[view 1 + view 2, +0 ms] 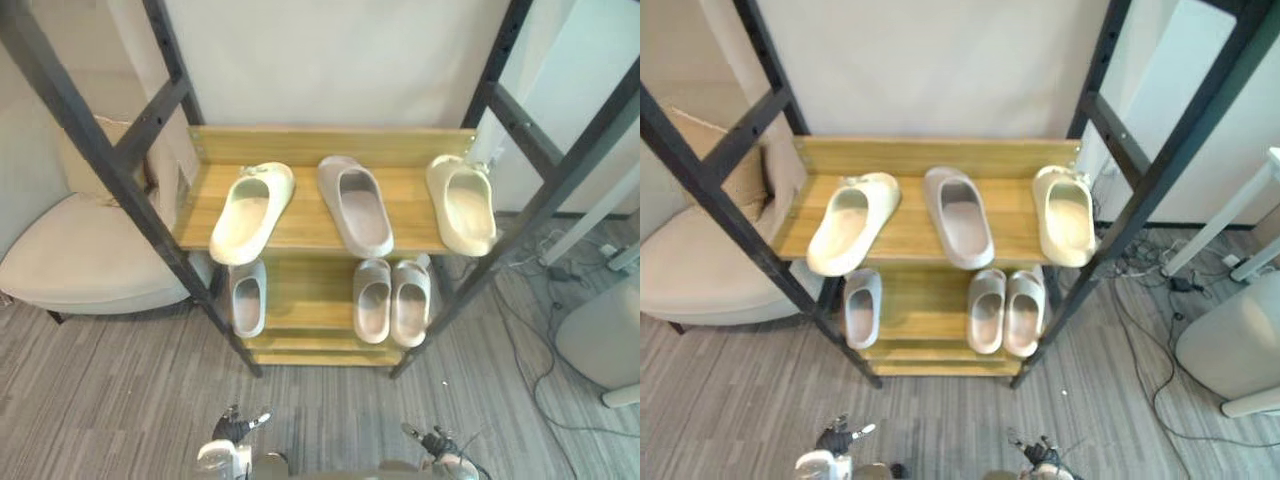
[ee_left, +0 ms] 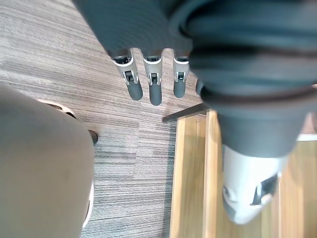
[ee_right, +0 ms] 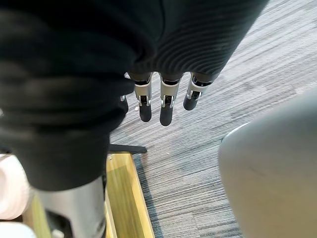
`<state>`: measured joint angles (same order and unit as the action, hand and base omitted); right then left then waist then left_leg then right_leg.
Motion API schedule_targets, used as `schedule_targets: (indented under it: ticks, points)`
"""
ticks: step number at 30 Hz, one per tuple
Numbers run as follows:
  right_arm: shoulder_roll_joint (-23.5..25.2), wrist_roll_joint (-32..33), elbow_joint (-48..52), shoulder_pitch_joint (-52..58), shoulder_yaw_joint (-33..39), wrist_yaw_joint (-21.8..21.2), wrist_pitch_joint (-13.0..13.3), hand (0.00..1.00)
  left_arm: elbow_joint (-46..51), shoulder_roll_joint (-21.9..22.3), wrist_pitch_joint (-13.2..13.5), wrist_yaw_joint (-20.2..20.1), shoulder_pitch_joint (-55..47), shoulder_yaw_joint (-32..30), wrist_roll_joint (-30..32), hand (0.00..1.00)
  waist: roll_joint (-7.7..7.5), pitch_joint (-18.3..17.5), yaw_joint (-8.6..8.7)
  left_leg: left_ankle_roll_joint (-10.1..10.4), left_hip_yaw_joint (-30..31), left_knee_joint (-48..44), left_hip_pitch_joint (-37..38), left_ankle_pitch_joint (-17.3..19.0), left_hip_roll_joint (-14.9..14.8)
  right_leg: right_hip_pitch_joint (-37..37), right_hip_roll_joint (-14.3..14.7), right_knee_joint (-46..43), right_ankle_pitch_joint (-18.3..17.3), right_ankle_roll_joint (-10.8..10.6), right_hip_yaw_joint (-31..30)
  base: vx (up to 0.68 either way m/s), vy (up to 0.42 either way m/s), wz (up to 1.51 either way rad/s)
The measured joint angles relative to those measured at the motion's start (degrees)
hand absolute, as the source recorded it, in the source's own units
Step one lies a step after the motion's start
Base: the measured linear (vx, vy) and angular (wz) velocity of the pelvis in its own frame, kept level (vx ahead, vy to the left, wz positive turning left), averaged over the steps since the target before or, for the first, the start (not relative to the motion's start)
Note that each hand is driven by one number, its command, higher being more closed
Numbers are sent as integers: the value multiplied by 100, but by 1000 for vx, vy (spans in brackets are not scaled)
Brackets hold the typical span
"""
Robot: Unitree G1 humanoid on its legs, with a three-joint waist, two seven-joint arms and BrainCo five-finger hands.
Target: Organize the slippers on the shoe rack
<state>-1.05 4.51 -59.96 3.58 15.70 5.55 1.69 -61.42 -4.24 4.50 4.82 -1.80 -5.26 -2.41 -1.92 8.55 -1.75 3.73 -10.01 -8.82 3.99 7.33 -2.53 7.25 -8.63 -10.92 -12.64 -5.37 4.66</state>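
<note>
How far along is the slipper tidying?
Done: all six slippers are on the shoe rack, one lower pair side by side. In hand: nothing; left robot hand and right robot hand hang open. Remaining: the skewed left cream slipper overhangs, parted from the right cream slipper by the pink slipper.

grey striped carpet (image 1: 120, 400) under me, cream armchair (image 1: 90, 260) to my left, pale wall (image 1: 330, 60) ahead, pale rounded furniture piece (image 1: 605, 335) on my rt

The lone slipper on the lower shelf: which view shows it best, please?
The right eye view: the lone slipper shows nearly whole. In the left eye view the cream slipper above overlaps its far end. The wrist views face the floor.
</note>
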Motion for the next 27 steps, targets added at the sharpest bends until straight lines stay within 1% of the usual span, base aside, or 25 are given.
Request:
schedule_targets:
  ticks: [2, 4, 7, 10, 11, 13, 15, 16, 18, 19, 21, 26, 27]
  points:
    - [-4, -1, -98, -8, -7, 0, 3, 0, -15, -3, 6, -3, -7, 16, 1, 0, -33, -43, -6, 24, 71, 32, 29, -16, -15, 88, 28, 81, 16, 21, 58, 0, -39, 18]
    - [-20, 7, -182, -32, -10, 0, 7, 0, -21, -4, 4, -6, -7, 21, 0, 0, -11, -70, -10, 27, 109, 87, 2, -68, -28, 95, 58, 172, 82, 47, 84, -22, -23, 8]
    - [-23, 14, -192, -49, -22, 6, 46, 0, -35, -60, 4, -6, -3, 87, 1, 0, -20, -76, -16, 24, 105, 222, 4, -154, -38, 125, 95, 360, 238, 54, 76, -17, 2, -2]
    - [-25, 63, -181, -39, -89, 20, 71, 0, -53, -138, 4, -4, 14, 253, 1, 0, -64, -60, -14, 4, 103, 274, 28, -190, -19, 206, 94, 535, 347, 38, 68, -35, 15, 0]
    - [-25, 64, -118, -20, -215, 53, 85, 0, -52, -161, 4, -2, 18, 288, 1, 0, -80, -60, -13, -12, 100, 284, 30, -201, -7, 204, 84, 538, 353, 34, 61, -43, 17, -1]
    - [-28, 63, 483, 176, -495, 131, 60, 0, -67, -169, -7, 3, 47, 312, 2, 0, -86, -62, -9, -26, 83, 364, 54, -249, 17, 180, 63, 559, 357, 28, 35, -48, 19, -4]
    - [-37, 63, 1525, 506, -721, 200, 71, 0, -58, -170, -11, 39, 48, 401, 3, 0, -75, -68, -6, -30, -16, 487, 97, -308, 21, 114, 64, 586, 393, 26, -73, -50, 26, -22]
    - [-55, 59, 2010, 611, -769, 214, 106, 0, -50, -169, -10, 49, 44, 420, 13, 0, -63, -65, -3, -33, -53, 511, 95, -314, 18, 72, 75, 594, 412, 22, -136, -37, 22, -27]
    - [-137, -7, 2932, 803, -802, 230, 211, 0, -50, -172, -14, 62, 28, 483, 15, 0, -56, -67, 58, -36, -88, 573, 98, -330, 23, 39, 78, 650, 460, 12, -187, -18, 13, -16]
    - [-155, -15, 3203, 857, -804, 234, 220, 0, -47, -172, -13, 63, 27, 511, 15, 0, -56, -67, 70, -36, -105, 579, 92, -330, 24, 22, 78, 656, 469, 11, -208, 0, 16, -11]
    - [-160, -296, 4158, 1063, -827, 238, 252, 0, -41, -180, -1, 72, 4, 582, 27, 0, -56, -68, 131, -36, -130, 593, 88, -329, 28, 16, 79, 712, 498, 6, -245, 24, 17, -10]
    - [-144, -784, 5406, 1162, -995, 267, 378, 0, -17, -222, 20, 113, 8, 902, 143, 0, -47, -75, 160, -38, -27, 614, 66, -327, 28, -17, 100, 736, 536, 5, -307, 27, -1, -7]
    - [-145, -867, 5533, 1161, -1018, 280, 413, 0, -17, -225, 23, 112, 12, 930, 160, 0, -43, -77, 160, -38, -23, 614, 52, -327, 27, -27, 102, 737, 539, 5, -305, 0, 0, 0]
